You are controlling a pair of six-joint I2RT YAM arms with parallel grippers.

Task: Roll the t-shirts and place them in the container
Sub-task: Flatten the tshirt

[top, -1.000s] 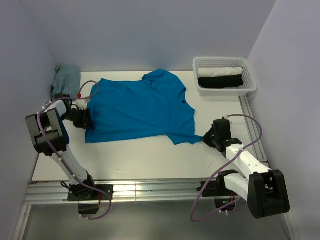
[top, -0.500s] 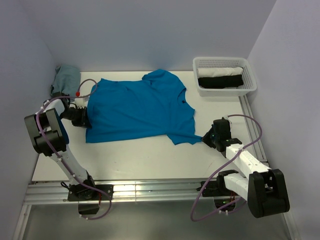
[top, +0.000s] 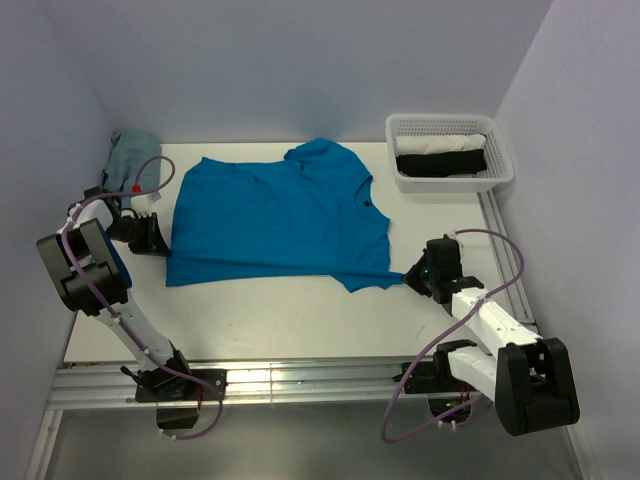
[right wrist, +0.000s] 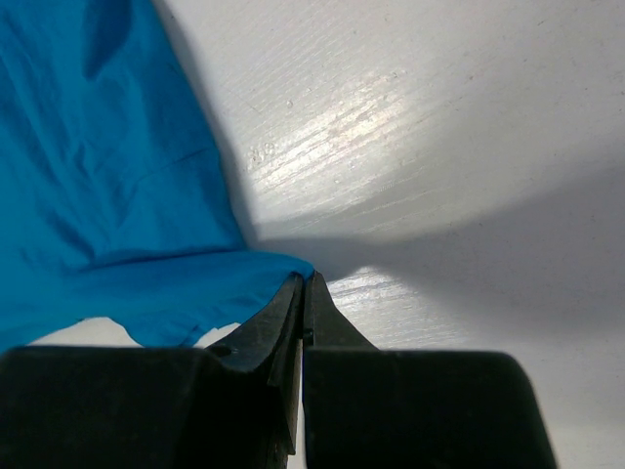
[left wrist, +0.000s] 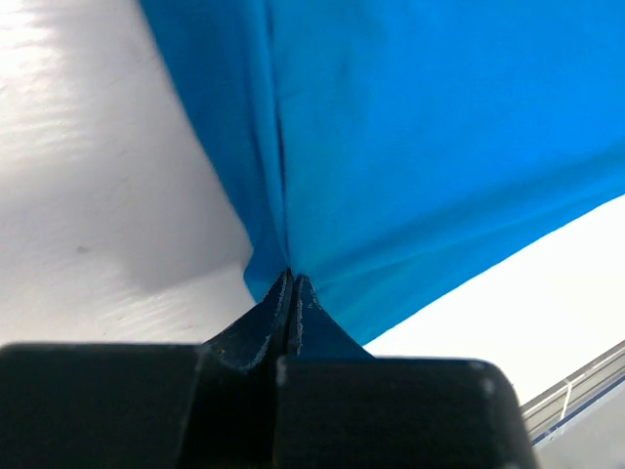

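Note:
A bright blue t-shirt (top: 275, 215) lies spread flat on the white table (top: 300, 310), its hem to the left and its neck to the right. At the shirt's left edge my left gripper (top: 158, 238) is shut on the hem. In the left wrist view the fabric (left wrist: 410, 127) rises in a taut fold from the shut left gripper (left wrist: 291, 278). My right gripper (top: 410, 277) is shut on the tip of the near sleeve. The right wrist view shows the blue cloth (right wrist: 107, 195) ending at the shut right gripper (right wrist: 305, 281).
A white mesh basket (top: 505, 165) stands at the back right, holding a white roll (top: 450, 143) and a black roll (top: 440, 163). A grey-green cloth (top: 132, 155) lies bunched in the back left corner. Walls close in on the left, back and right.
My left gripper has shut on the shirt's hem and moved left with it, drawing that edge outward. The right arm has not moved.

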